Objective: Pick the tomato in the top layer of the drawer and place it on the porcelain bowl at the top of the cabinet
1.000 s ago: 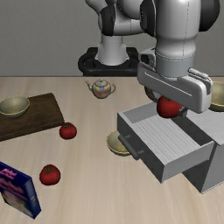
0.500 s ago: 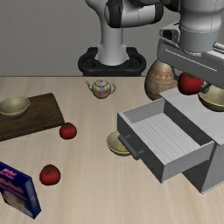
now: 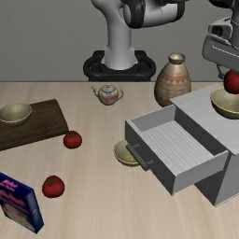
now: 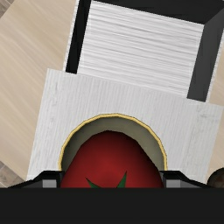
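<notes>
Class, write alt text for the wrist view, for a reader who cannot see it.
The gripper holds a red tomato directly over a porcelain bowl on top of the white cabinet. Past the bowl, the drawer stands pulled open.

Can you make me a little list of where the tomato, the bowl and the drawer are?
tomato: red, held between the fingers
tomato's place: right over the bowl
bowl: on top of the cabinet
drawer: pulled open
vase: standing behind the cabinet
spare tomatoes: two on the table, and
</notes>
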